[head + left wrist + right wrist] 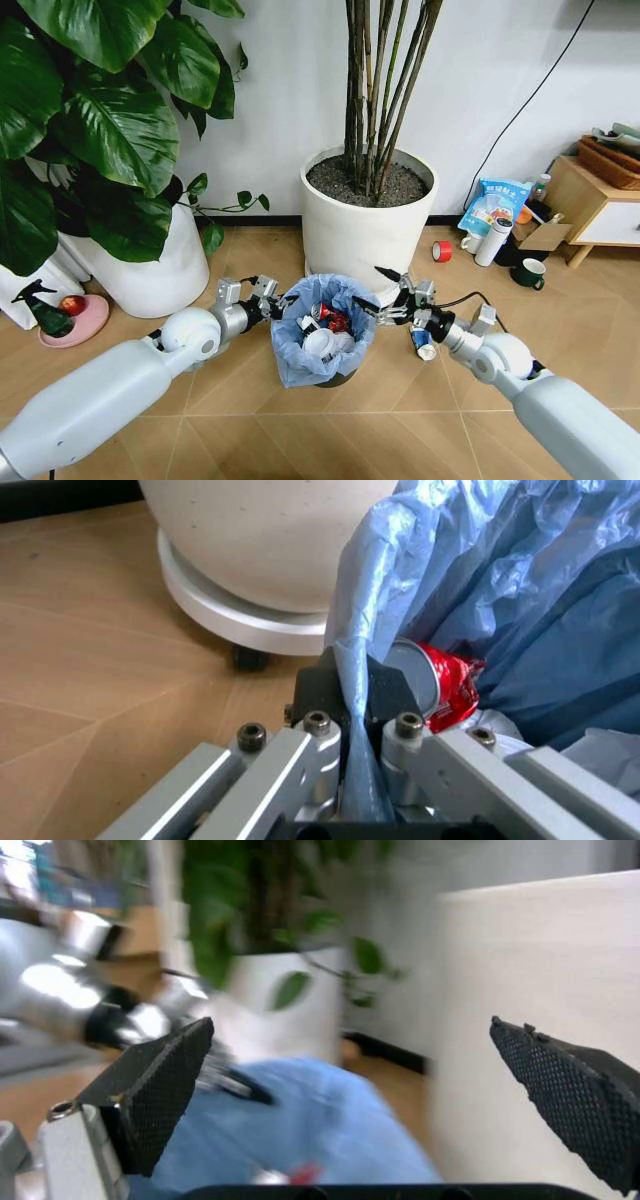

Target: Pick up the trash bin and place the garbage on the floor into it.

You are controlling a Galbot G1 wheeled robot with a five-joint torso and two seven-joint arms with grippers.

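The trash bin [322, 345], black with a baggy light-blue liner, is in front of the big white pot in the head view. Inside it lie garbage pieces: a red-white can [333, 319] and white wads [320, 343]. My left gripper [268, 300] is shut on the bin's left rim; the left wrist view shows its fingers [318, 694] pinching the liner [480, 570] beside the can [440, 690]. My right gripper [385, 300] stands open at the bin's right rim, its pads [160, 1080] spread wide above the liner [290, 1140]. A small blue-white piece [422, 346] shows under the right wrist.
A white pot with thin trunks [365, 215] stands just behind the bin, and a leafy plant's pot [160, 265] at the left. A red tape roll [441, 251], white bottle [493, 242], green mug [529, 272] and wooden cabinet [600, 205] are at the right.
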